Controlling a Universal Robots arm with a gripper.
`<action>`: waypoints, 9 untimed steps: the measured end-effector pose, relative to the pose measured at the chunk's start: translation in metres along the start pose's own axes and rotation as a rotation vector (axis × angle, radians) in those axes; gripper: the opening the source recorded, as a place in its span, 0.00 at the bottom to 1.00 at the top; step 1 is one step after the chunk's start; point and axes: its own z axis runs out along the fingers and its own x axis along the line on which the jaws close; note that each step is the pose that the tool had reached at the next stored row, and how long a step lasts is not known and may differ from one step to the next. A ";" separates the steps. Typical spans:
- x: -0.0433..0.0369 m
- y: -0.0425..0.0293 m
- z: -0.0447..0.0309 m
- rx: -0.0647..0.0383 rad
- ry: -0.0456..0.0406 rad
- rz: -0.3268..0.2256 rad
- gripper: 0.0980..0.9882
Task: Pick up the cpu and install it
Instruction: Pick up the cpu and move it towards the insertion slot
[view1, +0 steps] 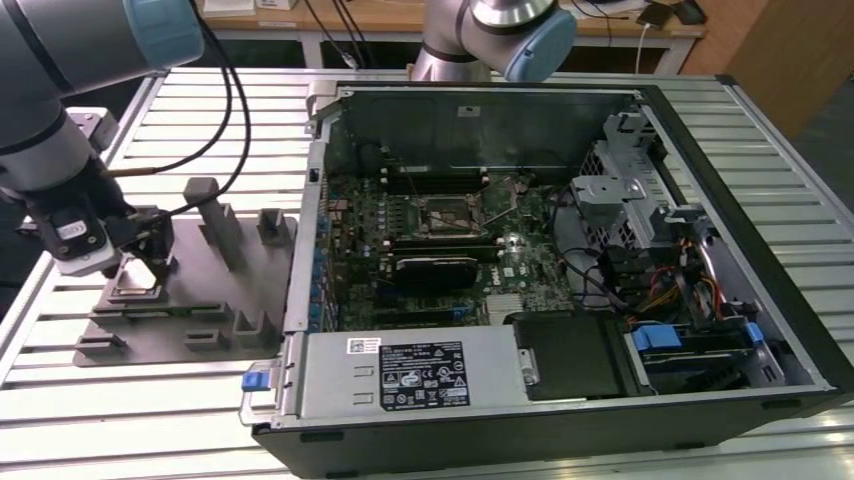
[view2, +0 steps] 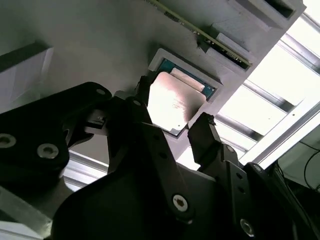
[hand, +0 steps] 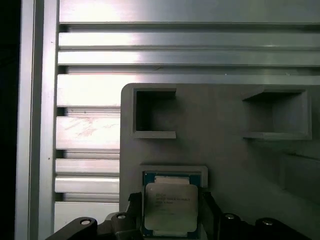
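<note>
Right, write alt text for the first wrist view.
A small square cpu with a shiny silver lid sits in a recess of a flat grey plastic fixture, the black gripper close over it with jaws spread to either side. Two empty square pockets lie farther along the fixture, which rests on a ribbed aluminium table.
</note>
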 end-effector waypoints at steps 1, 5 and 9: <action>0.0004 0.0000 0.0006 0.000 0.0002 -0.006 0.55; 0.0006 -0.0003 0.0028 0.000 0.0005 -0.010 0.55; 0.0005 -0.0006 0.0044 0.000 0.0004 -0.010 0.55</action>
